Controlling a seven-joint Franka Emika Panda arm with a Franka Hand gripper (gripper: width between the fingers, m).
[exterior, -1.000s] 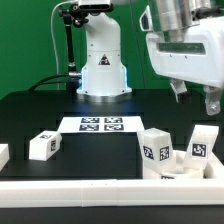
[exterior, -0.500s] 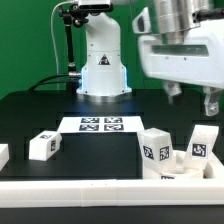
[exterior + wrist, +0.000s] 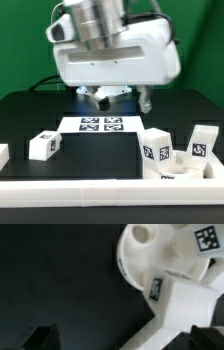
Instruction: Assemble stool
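My gripper (image 3: 123, 102) hangs open and empty above the black table, in front of the marker board (image 3: 100, 124). One white stool leg (image 3: 44, 145) lies alone at the exterior view's left. Two more tagged legs (image 3: 157, 150) (image 3: 200, 143) stand at the right, with part of the round seat (image 3: 178, 172) low between them. In the wrist view the seat (image 3: 150, 252), with a hole and a tag, lies ahead of my open gripper (image 3: 125, 340). A tagged leg block (image 3: 188, 300) rests against it. Both dark fingertips (image 3: 42, 339) show, with nothing held between them.
A long white rim bar (image 3: 100, 190) runs along the table's front edge. Another white piece (image 3: 3, 154) shows at the far left edge. A dark stand (image 3: 68, 55) rises at the back left, partly behind my arm.
My arm has swung from the exterior view's right to the centre and now hides the robot base. The stool parts have not moved.
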